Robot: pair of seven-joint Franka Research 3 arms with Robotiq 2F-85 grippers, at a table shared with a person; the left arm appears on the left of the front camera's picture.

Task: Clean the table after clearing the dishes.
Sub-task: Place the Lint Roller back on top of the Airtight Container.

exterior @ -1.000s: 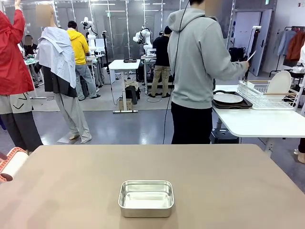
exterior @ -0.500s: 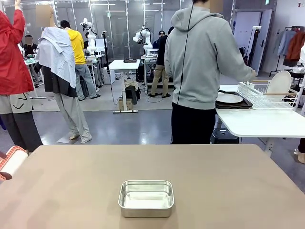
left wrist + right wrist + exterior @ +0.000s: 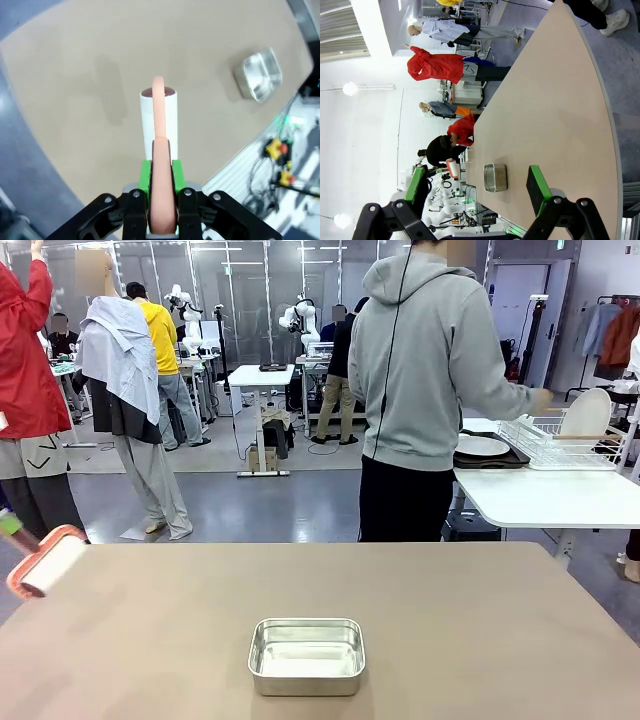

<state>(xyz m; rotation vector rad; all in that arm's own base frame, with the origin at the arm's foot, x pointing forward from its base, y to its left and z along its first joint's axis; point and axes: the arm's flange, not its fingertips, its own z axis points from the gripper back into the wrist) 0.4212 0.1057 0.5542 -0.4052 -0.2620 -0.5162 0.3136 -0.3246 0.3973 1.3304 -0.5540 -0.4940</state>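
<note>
From my seat, the clearing part looks finished: the table (image 3: 480, 620) carries no plates, and the dishes (image 3: 482, 446) sit on a dark tray on the white side table (image 3: 540, 498), beyond the steel pan (image 3: 306, 655) and off to its right, next to the wire rack (image 3: 560, 440). A person in a grey hoodie (image 3: 425, 360) stands there, turned away from me, reaching toward that rack. What I judge is left is the wiping itself; no part of the brown top looks treated yet, though I cannot tell dirt from clean surface in these views.

The steel pan is the only thing resting on the table, near my edge and about centred.

My left gripper (image 3: 161, 170) is clenched on the salmon handle of a lint roller (image 3: 159, 117), the green pads pressing the handle from both sides. In the front view the roller (image 3: 45, 562) hangs over the table's left edge, far to the left of the pan and a little farther back. From the wrist camera the white roll points down at bare tabletop with the pan well away toward the upper right; whether the roll touches the surface I cannot tell.

My right gripper (image 3: 477, 187) is released, jaws spread wide with nothing between them, raised above the table, with the pan (image 3: 495, 177) seen between its fingers farther off.
</note>
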